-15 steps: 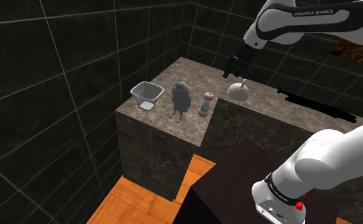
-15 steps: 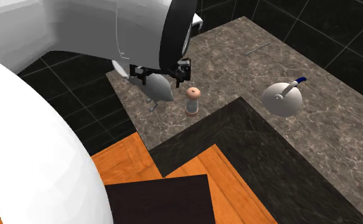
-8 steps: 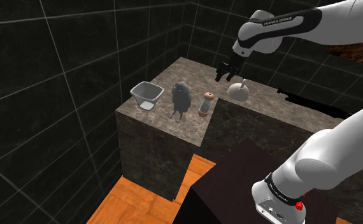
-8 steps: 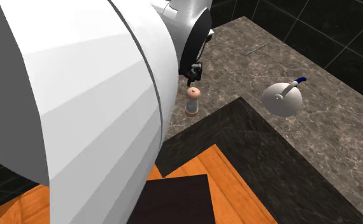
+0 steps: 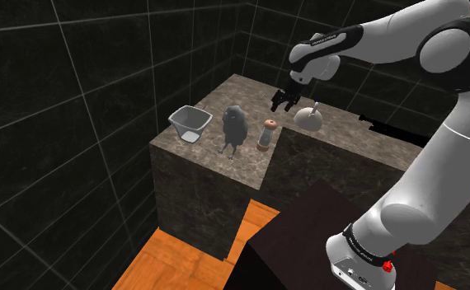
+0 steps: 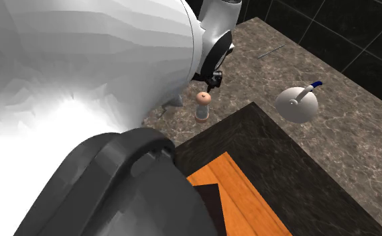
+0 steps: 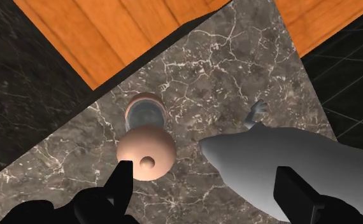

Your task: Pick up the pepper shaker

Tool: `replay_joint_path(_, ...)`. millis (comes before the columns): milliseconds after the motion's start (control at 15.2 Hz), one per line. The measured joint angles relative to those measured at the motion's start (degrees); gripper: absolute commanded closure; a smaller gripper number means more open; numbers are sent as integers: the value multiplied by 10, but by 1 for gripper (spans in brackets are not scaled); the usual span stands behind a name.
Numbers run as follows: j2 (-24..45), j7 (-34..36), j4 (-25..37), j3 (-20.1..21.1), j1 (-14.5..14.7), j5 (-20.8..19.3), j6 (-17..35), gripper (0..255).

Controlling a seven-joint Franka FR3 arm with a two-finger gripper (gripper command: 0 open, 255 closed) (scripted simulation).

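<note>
1. Nearest you: the dark box stand (image 5: pixel 303 235), on an orange wood floor (image 5: pixel 180 265).
2. Marbled stone counter (image 5: pixel 246 169), with dark tiled walls (image 5: pixel 77 99) behind it.
3. Pepper shaker (image 5: pixel 265 134): it stands upright near the counter's front edge, by the inner corner. The body is clear and the cap tan and rounded (the wrist view looks down on the cap (image 7: pixel 146 149)). Nothing touches it.
4. Grey bird figurine (image 5: pixel 234 128), standing just beside the shaker on the shoulder view's left.
5. Grey square tub (image 5: pixel 190 123), next along to the left, at the counter's corner.
6. Gripper (image 5: pixel 284 99): it hovers above the counter, over the shaker, and your fingers stand apart and clasp nothing. In the wrist view one fingertip (image 7: pixel 124 170) sits just beside the cap and the other lies over the bird.
7. Farthest: a grey dome (image 5: pixel 308 117) with a blue-tipped handle, resting on the counter apart from the shaker.
</note>
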Motion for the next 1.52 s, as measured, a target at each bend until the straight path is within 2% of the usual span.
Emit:
replay_joint_path(264,100,-36,71,7,-23,51,9,0)
replay_joint_path(528,181,-55,138,18,-47,84,8,0)
replay_joint_path(1056,232,-75,152,32,-59,109,39,0)
replay_joint_path(1122,233,-77,151,33,-60,110,42,255)
replay_joint_path(1518,234,-78,151,33,-61,112,44,255)
